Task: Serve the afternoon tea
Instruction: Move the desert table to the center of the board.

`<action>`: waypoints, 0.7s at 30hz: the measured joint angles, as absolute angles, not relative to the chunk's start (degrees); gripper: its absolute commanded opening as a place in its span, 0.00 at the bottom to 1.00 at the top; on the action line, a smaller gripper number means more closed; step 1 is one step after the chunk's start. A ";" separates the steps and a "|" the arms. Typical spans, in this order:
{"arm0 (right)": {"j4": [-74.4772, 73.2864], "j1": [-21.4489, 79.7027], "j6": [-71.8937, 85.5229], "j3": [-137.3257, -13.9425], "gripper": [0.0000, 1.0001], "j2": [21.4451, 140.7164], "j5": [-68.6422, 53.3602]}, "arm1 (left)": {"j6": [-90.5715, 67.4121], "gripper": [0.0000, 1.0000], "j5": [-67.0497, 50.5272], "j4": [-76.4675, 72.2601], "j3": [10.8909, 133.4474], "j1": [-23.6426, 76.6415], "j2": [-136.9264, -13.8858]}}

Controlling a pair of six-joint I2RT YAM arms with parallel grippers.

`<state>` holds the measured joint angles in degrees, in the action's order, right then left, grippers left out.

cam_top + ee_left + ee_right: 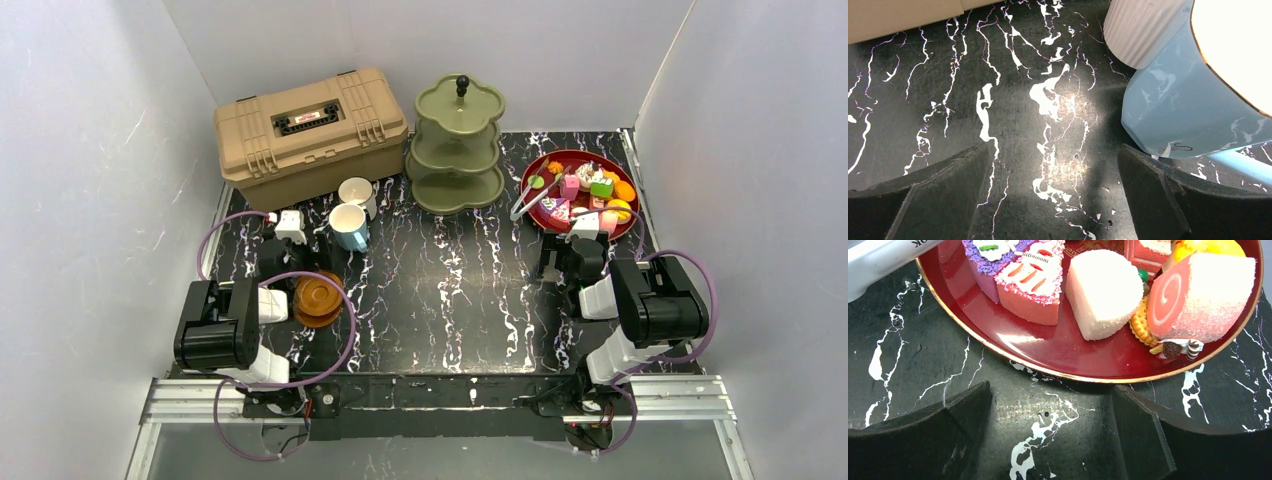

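Observation:
The olive-green three-tier stand (458,150) with a black knob stands empty at the back centre. A red plate (562,224) to its right holds several toy cakes (590,190) and metal tongs (530,200). A white mug (357,192) and a light-blue mug (348,226) stand left of centre, with stacked brown saucers (318,298) nearer the front. My left gripper (1053,165) is open over bare table, the light-blue mug (1188,100) just right of its right finger. My right gripper (1050,410) is open just short of the plate's rim (1063,365), facing a pink wedge cake (1030,282) and a white round cake (1103,290).
A tan plastic toolbox (300,130) sits at the back left, its edge (898,17) showing in the left wrist view. White walls close in the black marbled table (450,290) on three sides. The tongs' white handle (883,260) lies over the plate's left edge.

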<state>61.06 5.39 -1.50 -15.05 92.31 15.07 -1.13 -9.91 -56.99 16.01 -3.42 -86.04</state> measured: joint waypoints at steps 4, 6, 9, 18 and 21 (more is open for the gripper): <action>61.06 5.39 -1.50 -15.05 1.00 92.31 15.07 | -1.13 0.99 -9.91 -56.99 16.01 -3.42 -86.04; 61.06 5.39 -1.50 -15.05 1.00 92.31 15.07 | -1.13 0.99 -9.91 -56.99 16.01 -3.42 -86.04; 61.06 5.39 -1.50 -15.05 1.00 92.31 15.07 | -1.13 0.99 -9.91 -56.99 16.01 -3.42 -86.04; 57.52 5.52 -0.45 -15.88 1.00 90.19 19.03 | -1.80 0.99 -10.00 -53.60 16.19 -3.99 -83.00; 51.88 5.52 0.32 -18.20 1.00 84.93 20.80 | -1.76 0.99 -10.55 -46.52 18.50 -4.45 -77.12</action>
